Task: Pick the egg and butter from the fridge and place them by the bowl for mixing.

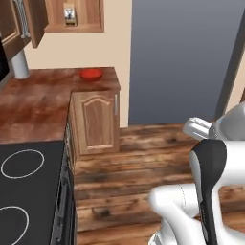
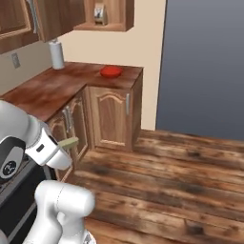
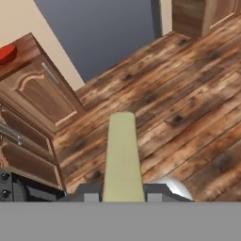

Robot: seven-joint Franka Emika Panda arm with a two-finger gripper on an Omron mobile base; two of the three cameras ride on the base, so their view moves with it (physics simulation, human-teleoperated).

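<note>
jaws clamped on butter (image 3: 122, 155), carried above floor; bowl (image 1: 91, 74) on tabletop (image 1: 38, 100) well apart; butter placement pending, egg not yet beside bowl.

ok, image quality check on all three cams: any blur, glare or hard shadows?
Left base view: flat, even render light, no glare, bowl crisp, arm edges soft. Right base view: same flat light, faint shading under the wall cabinets, butter small but readable. Hand view: butter close and slightly soft, floor planks coarse and pixelated; no cast shadows visible.
</note>
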